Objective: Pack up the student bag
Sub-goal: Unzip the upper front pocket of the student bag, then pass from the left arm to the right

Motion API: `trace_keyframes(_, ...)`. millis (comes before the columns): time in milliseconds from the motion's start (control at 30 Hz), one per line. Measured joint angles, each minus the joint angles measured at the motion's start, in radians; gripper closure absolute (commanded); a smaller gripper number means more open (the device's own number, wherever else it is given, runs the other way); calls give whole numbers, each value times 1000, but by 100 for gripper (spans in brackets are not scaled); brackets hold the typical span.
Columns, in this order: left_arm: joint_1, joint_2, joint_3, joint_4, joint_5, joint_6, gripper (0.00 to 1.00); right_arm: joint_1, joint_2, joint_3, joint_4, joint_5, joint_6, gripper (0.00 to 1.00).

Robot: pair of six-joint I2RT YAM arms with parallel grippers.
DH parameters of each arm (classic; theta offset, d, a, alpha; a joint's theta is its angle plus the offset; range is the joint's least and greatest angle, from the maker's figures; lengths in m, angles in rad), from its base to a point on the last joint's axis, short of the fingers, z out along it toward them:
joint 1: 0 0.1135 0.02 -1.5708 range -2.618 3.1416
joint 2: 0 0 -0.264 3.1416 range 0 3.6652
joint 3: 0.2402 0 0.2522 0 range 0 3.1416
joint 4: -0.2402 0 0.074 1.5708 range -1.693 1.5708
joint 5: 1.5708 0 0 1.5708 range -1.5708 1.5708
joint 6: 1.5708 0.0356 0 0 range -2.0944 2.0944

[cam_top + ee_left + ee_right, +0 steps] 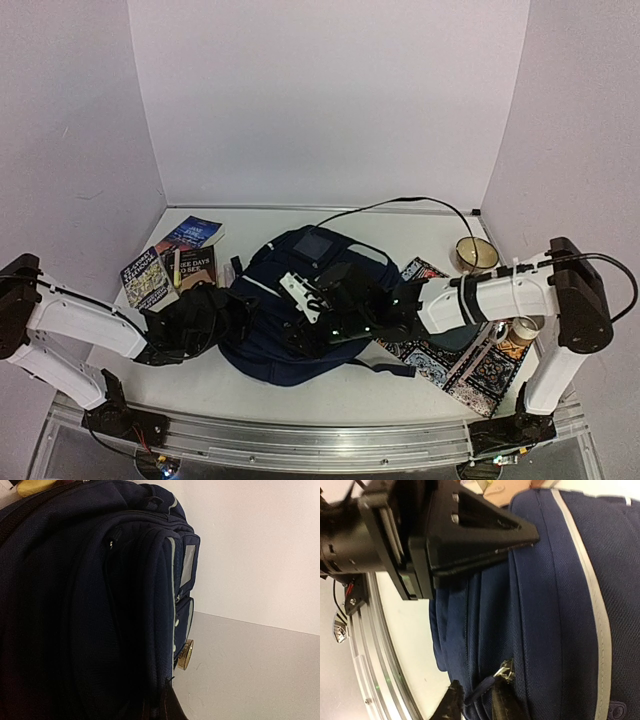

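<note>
Opening the zip looks the step in hand: right claw (477,707) slightly spread, zip pull (505,671) sitting in the gap, student bag (265,345) on the bench (250,388) directly beneath. Left claw (215,312) pressed together at the bag's side, just beyond its tips. Next calls for closing squarely on the pull.

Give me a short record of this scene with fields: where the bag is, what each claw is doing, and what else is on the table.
bag: navy student bag lying in the middle of the table
left claw: shut, at the bag's left edge; a grip on the fabric cannot be confirmed
right claw: slightly open over the bag, zipper pull by its fingertips
books: three, outside the bag, to its rear left
right side: patterned mat; gold-rimmed container at the rear
</note>
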Motion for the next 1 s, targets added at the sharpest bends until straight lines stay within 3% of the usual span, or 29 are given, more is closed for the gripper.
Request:
trace_keyframes(100, -4, -47, -38, 8, -9, 2, 100, 8, -16, -1, 0, -17, -45, 47)
trace_keyframes(367, -4, -78, -63, 1, -7, 19, 100, 14, -219, -81, -35, 7, -257, 29)
trace_keyframes(533, -4, -78, -63, 1, -3, 34, 100, 10, -267, -140, -43, 75, -416, 25)
trace_keyframes(733, -4, -78, -63, 1, 9, 53, 100, 5, -209, -171, -38, 165, -588, 22)
trace_keyframes(1000, -2, -75, -63, 1, 20, 60, 100, -10, -104, -171, 45, 233, -706, 27)
